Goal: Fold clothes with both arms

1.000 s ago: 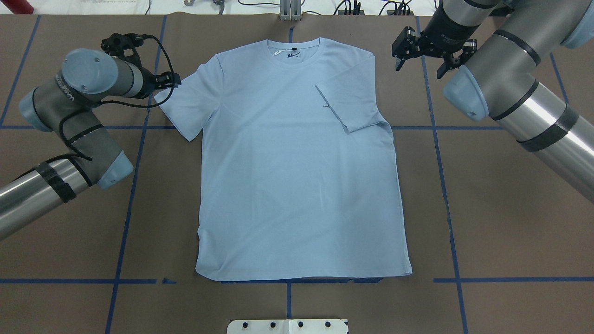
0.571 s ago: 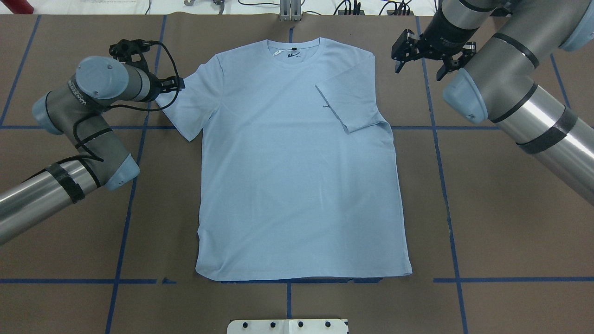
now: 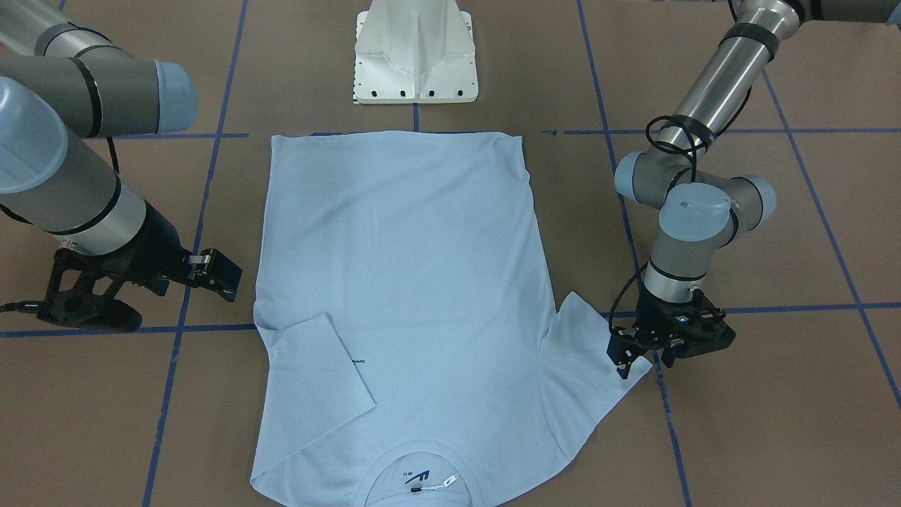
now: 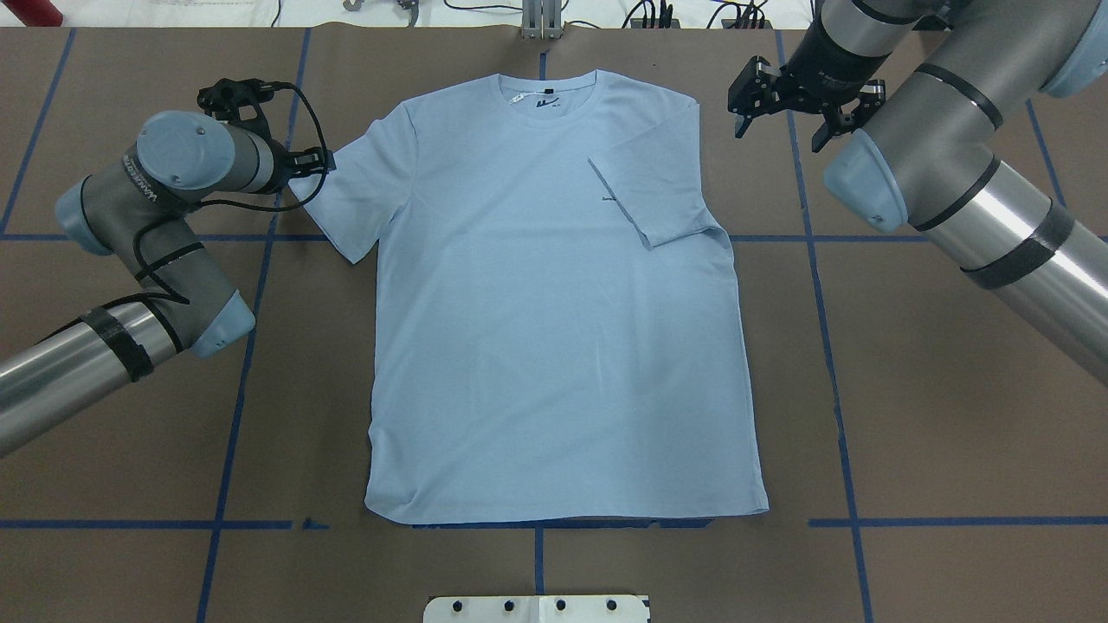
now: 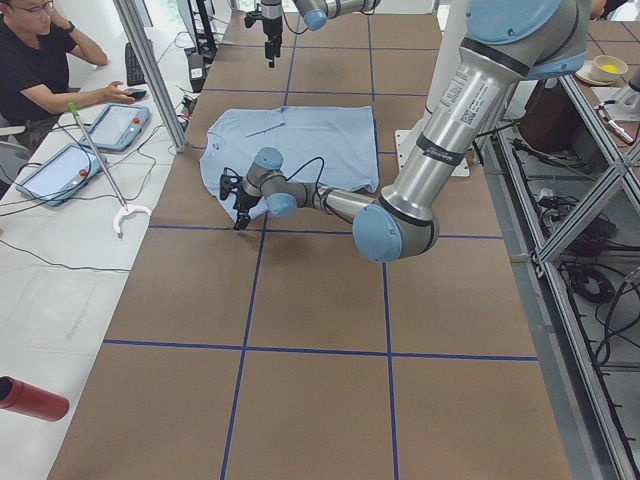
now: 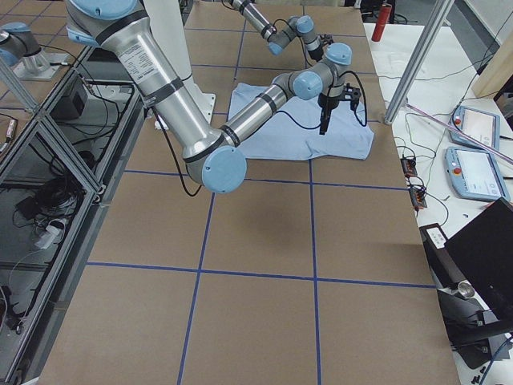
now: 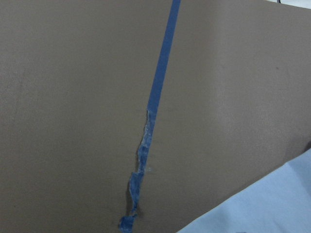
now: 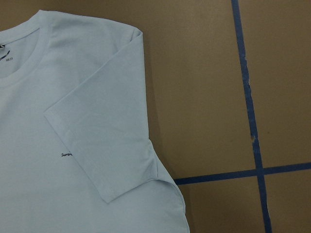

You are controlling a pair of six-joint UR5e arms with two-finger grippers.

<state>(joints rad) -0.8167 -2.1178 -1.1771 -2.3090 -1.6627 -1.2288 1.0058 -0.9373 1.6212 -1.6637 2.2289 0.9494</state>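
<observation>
A light blue T-shirt (image 4: 554, 303) lies flat in the middle of the counter (image 4: 952, 415), collar toward the top of the overhead frame. Its sleeve at frame right is folded in over the chest; the other is spread out. The left arm (image 4: 156, 199), elbow sharply bent at frame left, points its wrist down at a slant. The left claw (image 3: 642, 365) is parted, one finger at the spread sleeve's edge. The right arm (image 4: 952, 147) reaches in from the upper right. The right claw (image 4: 779, 130) is spread wide beside the shirt's shoulder, clear of the cloth.

left pincer (image 3: 644, 366) low, jaws apart | right pincer (image 4: 777, 136) raised, jaws apart
</observation>
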